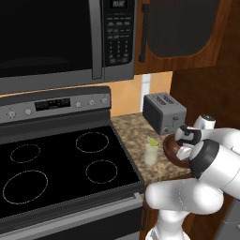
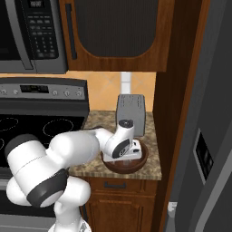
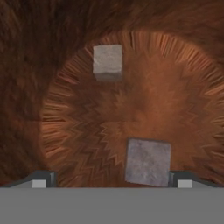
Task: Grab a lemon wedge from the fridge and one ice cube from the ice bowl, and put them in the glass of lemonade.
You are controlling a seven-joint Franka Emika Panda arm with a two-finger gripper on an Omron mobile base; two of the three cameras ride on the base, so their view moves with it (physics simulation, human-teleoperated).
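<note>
My gripper (image 3: 111,180) is open and reaches down into the dark reddish-brown ice bowl (image 3: 175,87). One pale ice cube (image 3: 148,162) lies between my fingertips, close to the right fingertip (image 3: 183,180). A second ice cube (image 3: 107,61) lies farther across the bowl floor. On the counter, the hand (image 1: 186,149) hangs over the ice bowl (image 1: 169,150), just right of the glass of lemonade (image 1: 150,154). A yellow-green lemon wedge (image 1: 153,140) sits at the glass top. From the right, the gripper (image 2: 129,156) dips inside the bowl (image 2: 136,166). The grey fridge (image 2: 213,136) stands at the right.
A steel toaster (image 1: 164,111) stands behind the bowl against the wall. The black stovetop (image 1: 61,164) lies left of the speckled counter (image 1: 129,131), under a microwave (image 1: 56,42). A wooden cabinet (image 2: 113,36) hangs above. A brown side panel (image 2: 174,113) separates counter and fridge.
</note>
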